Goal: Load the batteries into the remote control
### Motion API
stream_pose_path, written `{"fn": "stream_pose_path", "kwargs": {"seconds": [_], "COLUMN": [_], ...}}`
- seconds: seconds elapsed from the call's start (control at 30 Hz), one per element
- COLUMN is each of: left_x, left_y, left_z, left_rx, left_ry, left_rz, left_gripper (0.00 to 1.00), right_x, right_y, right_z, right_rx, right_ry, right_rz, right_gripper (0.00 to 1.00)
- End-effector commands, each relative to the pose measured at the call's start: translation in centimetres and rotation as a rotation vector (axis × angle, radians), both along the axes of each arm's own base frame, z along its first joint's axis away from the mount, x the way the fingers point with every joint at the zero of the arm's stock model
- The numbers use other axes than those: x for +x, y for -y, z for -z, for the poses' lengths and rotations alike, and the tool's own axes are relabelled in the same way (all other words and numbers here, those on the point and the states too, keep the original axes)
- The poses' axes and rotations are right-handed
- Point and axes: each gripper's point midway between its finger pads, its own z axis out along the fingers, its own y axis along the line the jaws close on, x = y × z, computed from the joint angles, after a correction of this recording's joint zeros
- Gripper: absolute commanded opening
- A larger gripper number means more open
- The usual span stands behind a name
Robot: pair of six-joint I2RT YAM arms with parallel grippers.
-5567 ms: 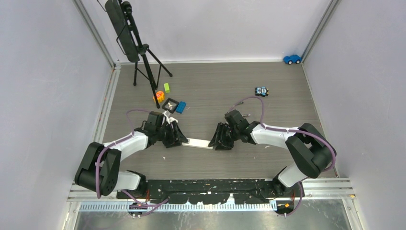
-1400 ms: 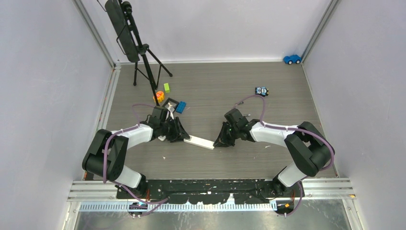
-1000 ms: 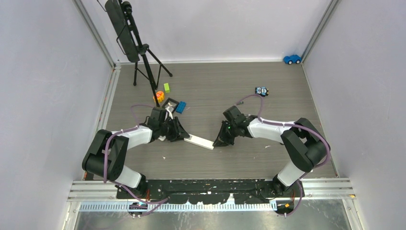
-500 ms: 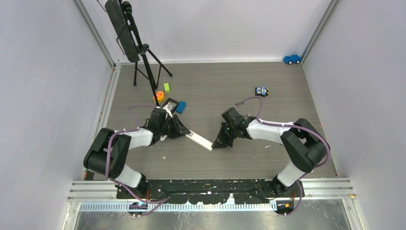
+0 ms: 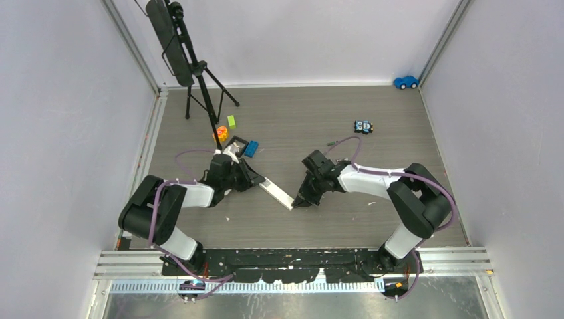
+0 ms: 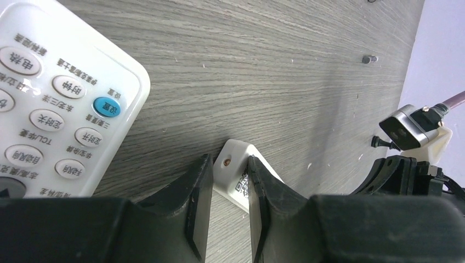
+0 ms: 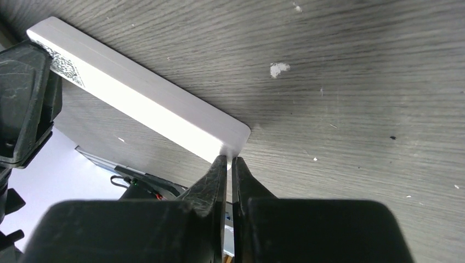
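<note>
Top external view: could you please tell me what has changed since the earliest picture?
The slim white remote has turned from level to diagonal, its left end swung away from the arm bases. The left gripper, closed on that end, moved with it; the shut right gripper kept to the other end. The blue toy car and green block stayed put.

Both arms stretch low and inward, elbows out, wrists pitched down. The left gripper (image 6: 227, 165) clamps one end of a remote (image 6: 237, 178) between narrowly parted fingers. The right gripper (image 7: 230, 160) is closed, its fingertips pressed almost together.
</note>
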Motion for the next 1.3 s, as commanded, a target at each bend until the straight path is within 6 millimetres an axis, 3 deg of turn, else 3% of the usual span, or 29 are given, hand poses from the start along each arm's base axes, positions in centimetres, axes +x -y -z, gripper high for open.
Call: {"fn": "stream_pose_path", "kwargs": {"seconds": [0.0,0.1,0.23,0.43,0.57,0.6,0.67,0.7,0.8,1.0,1.1,1.27], "left_x": [-12.1,-11.5,-9.6,-5.8,-3.6,-3.2,-2.4,-2.1,-1.5,-1.9,-2.3,-3.1], "left_y": [-1.6,-1.3,-0.8,-1.2,-1.3,-1.2,-0.9,-0.9,-1.4,-5.9,-9.0,-11.4], "left_z": [7.8,7.4,5.4,1.1,-1.9,-2.5,-4.1,-4.9,-7.1,-9.3,-9.7,-10.2], "left_rx": [0.152,0.146,0.160,0.251,0.299,0.304,0.305,0.306,0.325,0.470,0.541,0.543], "left_ry": [-0.454,-0.443,-0.388,-0.252,-0.165,-0.150,-0.115,-0.098,-0.055,-0.022,-0.036,-0.032], "left_rz": [0.132,0.136,0.148,0.154,0.173,0.178,0.182,0.180,0.155,0.042,-0.049,-0.137], "left_gripper": [0.29,0.29,0.30,0.35,0.45,0.49,0.56,0.59,0.69,0.94,0.99,1.00], "right_x": [9.4,9.4,8.1,4.9,3.5,3.3,3.1,3.1,3.6,5.4,6.6,6.7], "right_y": [-4.5,-4.6,-3.3,-0.6,0.3,0.6,0.9,1.0,1.3,0.4,-0.4,-3.0], "right_z": [-1.5,-2.3,-3.0,-4.2,-6.8,-7.5,-8.8,-9.3,-9.9,-9.1,-7.9,-5.0], "right_rx": [0.070,0.073,0.037,-0.002,0.034,0.030,0.023,0.019,-0.027,-0.168,-0.283,-0.431], "right_ry": [0.321,0.335,0.339,0.353,0.456,0.487,0.554,0.585,0.663,0.785,0.814,0.770], "right_rz": [0.178,0.160,0.118,0.009,-0.101,-0.132,-0.206,-0.241,-0.331,-0.593,-0.733,-1.046], "right_gripper": [0.09,0.11,0.13,0.24,0.34,0.37,0.60,0.67,0.71,0.80,0.86,0.87]}}
